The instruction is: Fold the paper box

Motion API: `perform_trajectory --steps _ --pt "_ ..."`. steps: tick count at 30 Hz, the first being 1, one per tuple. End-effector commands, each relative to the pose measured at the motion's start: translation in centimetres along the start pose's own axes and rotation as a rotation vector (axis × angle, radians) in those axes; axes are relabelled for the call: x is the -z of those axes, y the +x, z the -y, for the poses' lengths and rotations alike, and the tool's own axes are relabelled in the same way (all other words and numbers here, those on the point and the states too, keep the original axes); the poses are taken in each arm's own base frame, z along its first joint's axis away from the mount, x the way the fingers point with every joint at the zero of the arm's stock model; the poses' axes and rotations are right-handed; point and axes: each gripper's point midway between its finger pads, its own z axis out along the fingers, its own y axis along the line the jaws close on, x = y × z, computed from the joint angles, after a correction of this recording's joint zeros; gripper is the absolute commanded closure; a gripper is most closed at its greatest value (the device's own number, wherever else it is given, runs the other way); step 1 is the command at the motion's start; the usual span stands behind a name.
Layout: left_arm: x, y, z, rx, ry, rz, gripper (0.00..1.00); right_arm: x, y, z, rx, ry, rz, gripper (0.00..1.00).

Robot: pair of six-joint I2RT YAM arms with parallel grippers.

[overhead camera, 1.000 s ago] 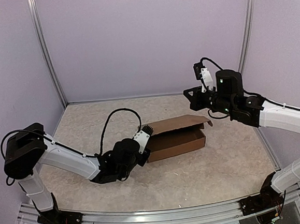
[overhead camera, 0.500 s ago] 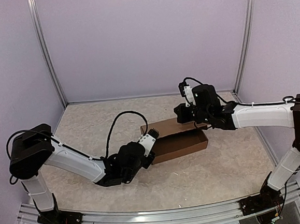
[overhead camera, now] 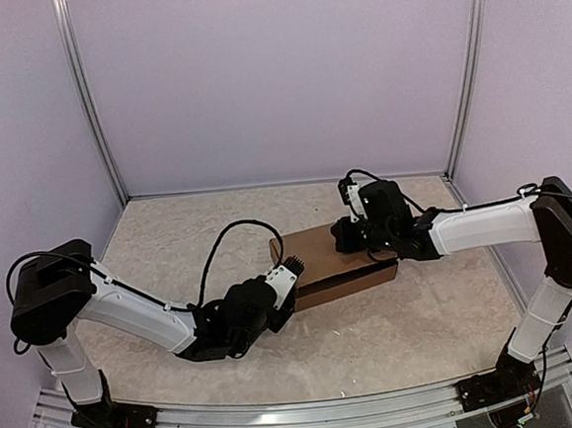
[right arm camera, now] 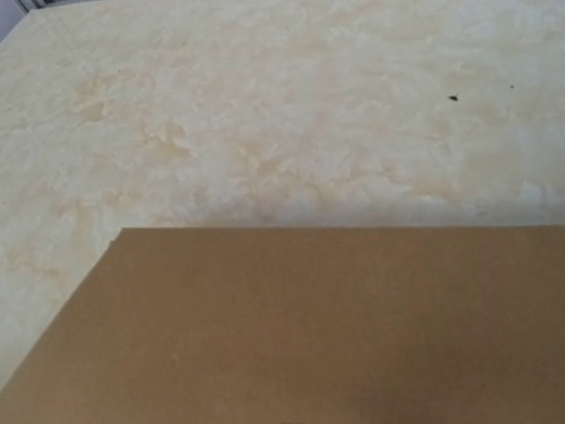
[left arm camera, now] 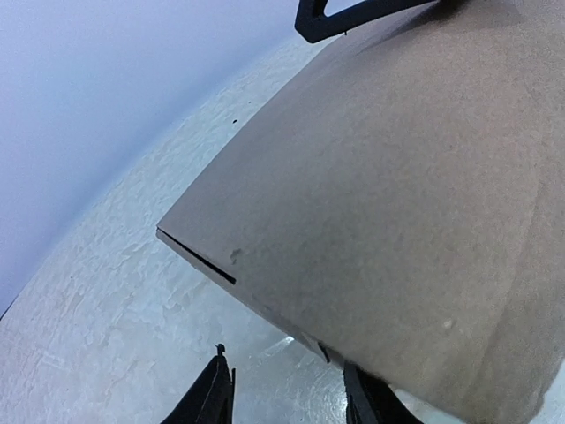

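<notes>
The paper box (overhead camera: 346,283) is plain brown cardboard and lies in the middle of the table with its lid nearly down. My right gripper (overhead camera: 353,238) rests on the lid's far part; its fingers are hidden, and the right wrist view shows the lid (right arm camera: 309,336) and the table. My left gripper (overhead camera: 290,284) is at the box's left end, low on the table. In the left wrist view the left gripper (left arm camera: 287,402) is open, with the box's edge (left arm camera: 397,194) just above its right fingertip (left arm camera: 366,402). A slit shows at the box's edge.
The box lies on the pale mottled table (overhead camera: 169,233), which also shows in both wrist views (right arm camera: 265,115). Lilac walls with metal posts (overhead camera: 95,110) close the back and sides. A black part of the right arm (left arm camera: 353,13) shows above the lid.
The right arm came down from high at the right onto the lid. The lid went from raised to nearly closed. The left gripper shifted slightly right along the box's end.
</notes>
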Motion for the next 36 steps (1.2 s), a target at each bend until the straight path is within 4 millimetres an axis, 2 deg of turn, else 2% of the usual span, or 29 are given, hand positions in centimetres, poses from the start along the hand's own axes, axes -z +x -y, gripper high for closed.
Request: perform_trajectory --steps 1,8,13,18,23,29,36 --pt "1.7 -0.1 -0.3 0.019 0.046 -0.003 0.56 -0.5 1.1 -0.1 -0.007 -0.011 -0.014 1.0" --pt "4.0 -0.4 -1.9 0.047 0.068 -0.024 0.51 -1.0 2.4 0.0 -0.012 -0.017 -0.04 1.0" --pt "5.5 -2.5 -3.7 0.083 0.066 0.011 0.51 -1.3 3.3 0.2 -0.014 -0.02 -0.059 1.0" --pt "5.7 -4.0 -6.0 0.15 0.078 0.029 0.57 -1.4 3.9 0.3 -0.015 -0.019 -0.076 1.0" --pt "5.8 -5.2 -7.2 0.211 0.115 0.058 0.58 -1.6 4.8 0.6 -0.014 -0.015 -0.097 1.0" --pt "5.5 -6.4 -7.0 0.247 0.156 0.052 0.54 -2.0 6.6 1.3 -0.016 0.001 -0.133 1.0" --pt "4.8 -7.2 -5.9 0.265 0.224 0.067 0.49 -2.7 8.4 1.9 -0.023 0.016 -0.171 1.0"
